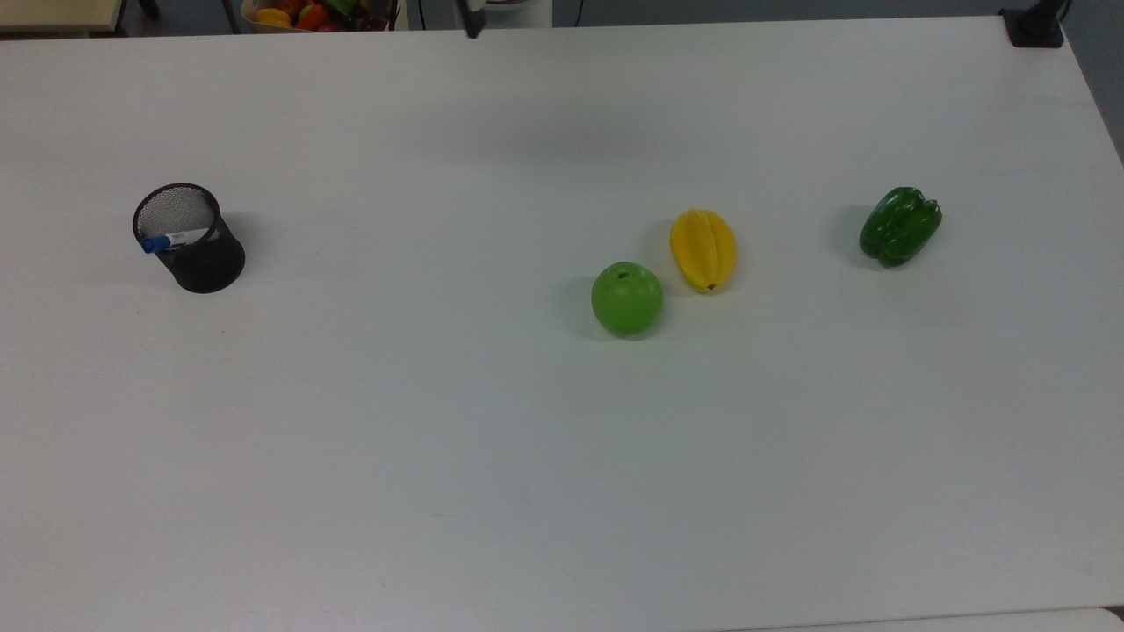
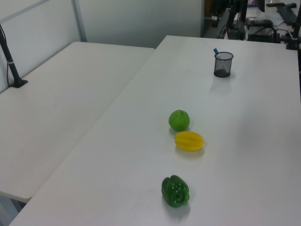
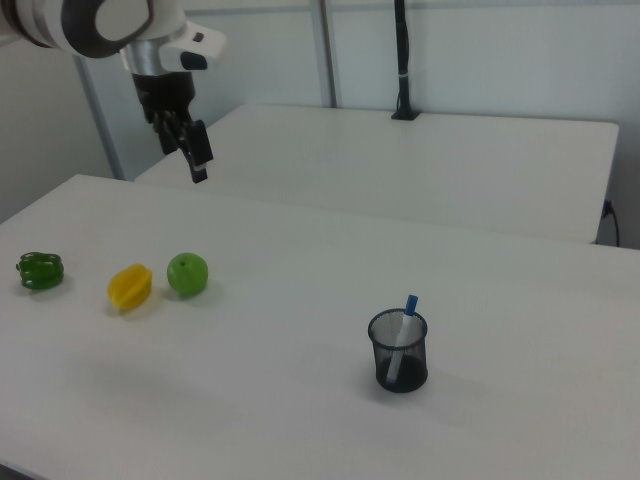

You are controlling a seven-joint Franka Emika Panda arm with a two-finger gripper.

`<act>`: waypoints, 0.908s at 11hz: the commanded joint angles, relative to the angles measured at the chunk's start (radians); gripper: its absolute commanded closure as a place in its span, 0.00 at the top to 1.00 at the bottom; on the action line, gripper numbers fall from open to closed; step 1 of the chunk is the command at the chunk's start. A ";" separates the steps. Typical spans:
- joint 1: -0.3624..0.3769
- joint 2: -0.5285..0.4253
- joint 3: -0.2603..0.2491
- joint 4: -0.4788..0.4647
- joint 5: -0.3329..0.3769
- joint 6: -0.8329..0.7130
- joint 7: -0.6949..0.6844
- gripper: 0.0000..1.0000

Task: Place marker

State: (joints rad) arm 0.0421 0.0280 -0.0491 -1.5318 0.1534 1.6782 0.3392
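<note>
The marker (image 1: 169, 240), white with a blue cap, leans inside a black mesh cup (image 1: 195, 254) at the top view's left. Its cap sticks out over the rim. The left view shows the cup (image 2: 223, 65) far back on the table with the blue cap (image 2: 216, 51) above it. In the right view the marker (image 3: 406, 318) stands tilted in the cup (image 3: 399, 354). My gripper (image 3: 187, 160) hangs open and holds nothing, high above the table's far edge and well away from the cup. One fingertip (image 1: 472, 28) pokes in at the top view's upper edge.
A green apple (image 1: 626, 298), a yellow starfruit (image 1: 702, 249) and a green pepper (image 1: 899, 225) lie on the white table toward the top view's right. A bin of mixed fruit (image 1: 316, 12) sits beyond the far edge. A second table (image 2: 56, 103) stands alongside.
</note>
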 commanded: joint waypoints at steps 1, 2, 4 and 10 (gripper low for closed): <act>0.045 -0.060 0.015 -0.051 -0.079 -0.031 -0.075 1.00; 0.054 -0.068 0.014 -0.063 -0.092 -0.023 -0.142 1.00; 0.071 -0.068 0.003 -0.091 -0.113 -0.009 -0.264 1.00; 0.082 -0.062 -0.028 -0.111 -0.129 0.020 -0.439 1.00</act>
State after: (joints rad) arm 0.0980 -0.0055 -0.0517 -1.6067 0.0297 1.6758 -0.0639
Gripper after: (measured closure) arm 0.000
